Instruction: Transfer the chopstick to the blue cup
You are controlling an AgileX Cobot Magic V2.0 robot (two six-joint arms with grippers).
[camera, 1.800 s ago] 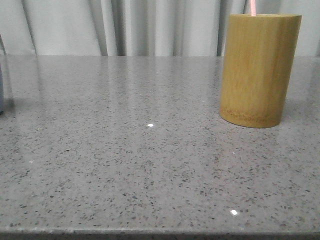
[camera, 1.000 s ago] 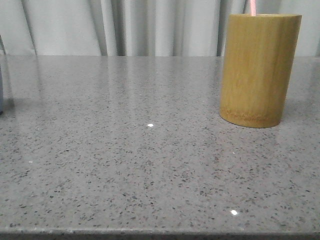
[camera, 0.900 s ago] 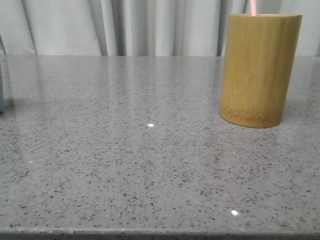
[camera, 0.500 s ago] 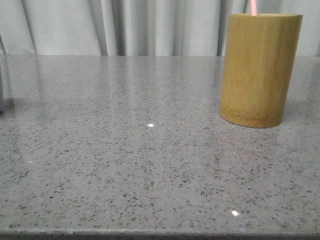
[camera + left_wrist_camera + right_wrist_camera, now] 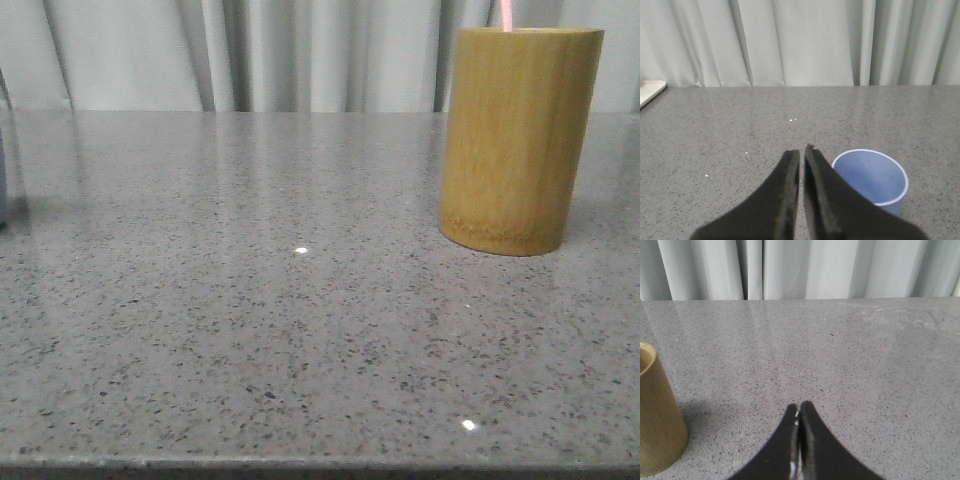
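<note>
Both claws, left (image 5: 801, 155) and right (image 5: 799, 410), were pressed together, empty. Beside the left stood the blue cup (image 5: 871, 180); the chopstick (image 5: 506, 14) stood in the bamboo holder (image 5: 518, 140) on the bench (image 5: 280, 330).

A grey speckled stone counter (image 5: 300, 330) fills the foreground, its polished top carrying soft pale reflections and small bright glints of light near its middle and toward 5 o'clock. Behind its far edge, at 12 o'clock, hangs a pale grey-white curtain (image 5: 300, 55) in vertical folds. In the left wrist view a pale flat edge (image 5: 650, 91) lies at the counter's far side.
</note>
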